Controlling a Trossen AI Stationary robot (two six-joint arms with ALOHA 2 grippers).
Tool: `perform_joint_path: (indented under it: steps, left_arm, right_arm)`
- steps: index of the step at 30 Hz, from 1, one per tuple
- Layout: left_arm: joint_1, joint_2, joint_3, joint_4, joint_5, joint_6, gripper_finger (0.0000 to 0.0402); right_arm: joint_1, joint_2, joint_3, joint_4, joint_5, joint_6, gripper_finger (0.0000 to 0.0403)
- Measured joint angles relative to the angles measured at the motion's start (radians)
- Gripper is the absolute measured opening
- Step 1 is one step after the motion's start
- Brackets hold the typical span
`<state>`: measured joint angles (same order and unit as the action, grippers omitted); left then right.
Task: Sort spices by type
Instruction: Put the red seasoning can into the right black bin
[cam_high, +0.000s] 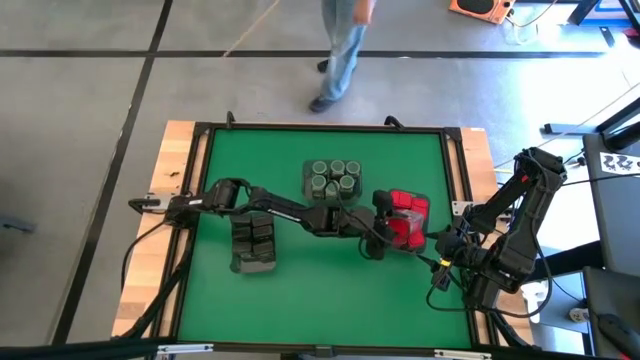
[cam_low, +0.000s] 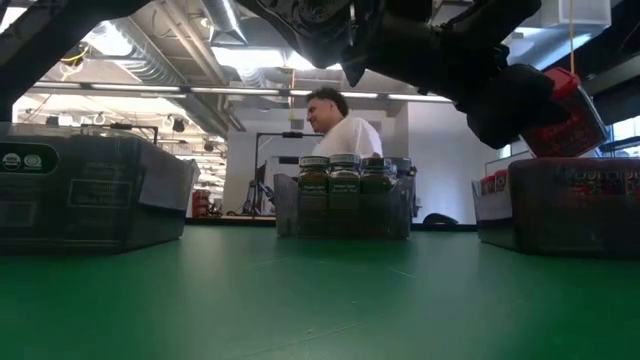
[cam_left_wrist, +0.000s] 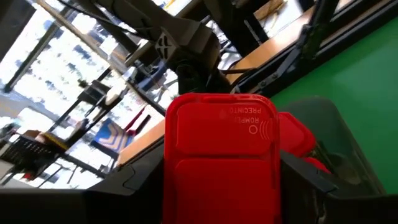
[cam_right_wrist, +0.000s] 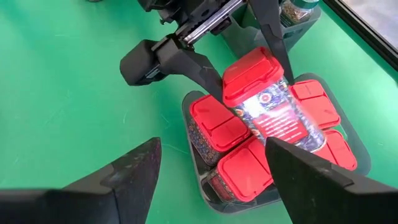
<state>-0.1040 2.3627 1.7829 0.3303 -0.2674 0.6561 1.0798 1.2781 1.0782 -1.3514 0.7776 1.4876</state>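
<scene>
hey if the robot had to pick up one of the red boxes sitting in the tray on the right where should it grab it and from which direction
By the lid end, from straight above. The red boxes stand upright, packed side by side inside the tray, so only their tops are exposed. The left gripper holds one red box over the tray; the right gripper hovers open above.

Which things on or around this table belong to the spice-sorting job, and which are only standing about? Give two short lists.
Part of the job:
- red box held by the left gripper over its tray
- other red boxes in that tray
- round jars
- dark tins

Standing about:
- person behind the table
- right gripper, open, waiting nearby
</scene>
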Motion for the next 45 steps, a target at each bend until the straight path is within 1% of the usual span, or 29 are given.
perform_joint_path:
  steps: [3, 6, 10, 15, 18, 20, 24, 28, 30, 39, 45]
  left_arm:
    - [-0.002, 0.002, -0.002, 0.017, -0.049, -0.007, 0.0224]
    - [-0.005, 0.002, -0.002, 0.028, -0.068, -0.001, 0.0223]
    - [-0.017, 0.004, -0.003, 0.071, -0.092, 0.010, 0.0209]
    - [-0.053, -0.045, -0.004, 0.077, -0.276, 0.056, 0.0209]
    - [-0.060, -0.083, -0.002, 0.055, -0.386, 0.037, 0.0209]
    - [-0.053, -0.092, -0.001, 0.012, -0.424, -0.012, 0.0209]
    - [-0.028, -0.087, -0.003, -0.093, -0.416, -0.160, 0.0209]
    - [-0.001, -0.087, -0.003, -0.161, -0.355, -0.302, 0.0211]
    - [0.008, -0.087, -0.008, -0.166, -0.321, -0.342, 0.0212]
    - [0.026, -0.087, -0.009, -0.173, -0.230, -0.397, 0.0215]
    - [0.031, -0.078, -0.009, -0.178, -0.230, -0.400, 0.0215]
  right_arm:
    - [0.000, 0.000, 0.000, 0.000, 0.000, 0.000, 0.0289]
    - [0.000, 0.000, 0.000, 0.000, 0.000, 0.000, 0.0289]
    - [0.000, 0.000, 0.000, -0.001, 0.000, -0.001, 0.0289]
    - [0.000, 0.000, 0.000, -0.002, -0.009, -0.003, 0.0289]
    - [0.000, 0.000, 0.000, -0.004, -0.010, -0.004, 0.0289]
    - [0.000, 0.000, 0.000, -0.004, -0.010, -0.004, 0.0289]
    - [0.000, 0.000, 0.000, -0.004, -0.010, -0.004, 0.0289]
    - [0.000, 0.000, 0.000, -0.004, -0.010, -0.005, 0.0289]
    - [0.000, 0.000, 0.000, -0.004, -0.010, -0.005, 0.0289]
    - [0.000, 0.000, 0.000, -0.003, -0.010, -0.005, 0.0289]
    - [0.000, 0.000, 0.000, -0.003, -0.009, -0.005, 0.0289]
